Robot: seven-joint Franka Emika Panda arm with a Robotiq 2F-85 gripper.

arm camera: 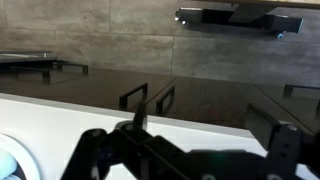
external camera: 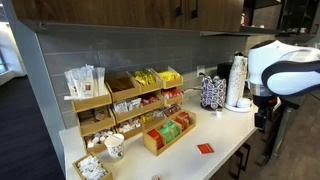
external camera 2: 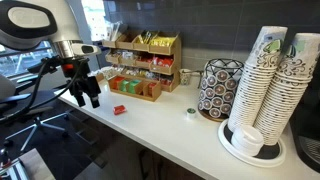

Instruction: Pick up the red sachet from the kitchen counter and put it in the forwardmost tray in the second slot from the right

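Note:
The red sachet point(external camera: 205, 148) point(external camera 2: 119, 109) lies flat on the white kitchen counter point(external camera: 225, 130) point(external camera 2: 170, 125), near its front edge. The low wooden tray point(external camera: 168, 133) point(external camera 2: 135, 88), with slots of green, orange and red packets, stands just behind the sachet. My gripper point(external camera: 262, 117) point(external camera 2: 88, 93) hangs by the front edge of the counter, apart from the sachet, with its fingers pointing down and spread, holding nothing. In the wrist view the gripper point(arm camera: 200, 118) shows two dark fingers apart over the counter edge; the sachet and the tray are out of that view.
A taller tiered wooden rack point(external camera: 125, 95) point(external camera 2: 147, 52) stands against the wall behind the tray. A patterned holder point(external camera: 212, 92) point(external camera 2: 217, 88) and stacks of paper cups point(external camera: 237, 82) point(external camera 2: 268, 90) stand further along. A small cup point(external camera: 114, 146) sits near the rack.

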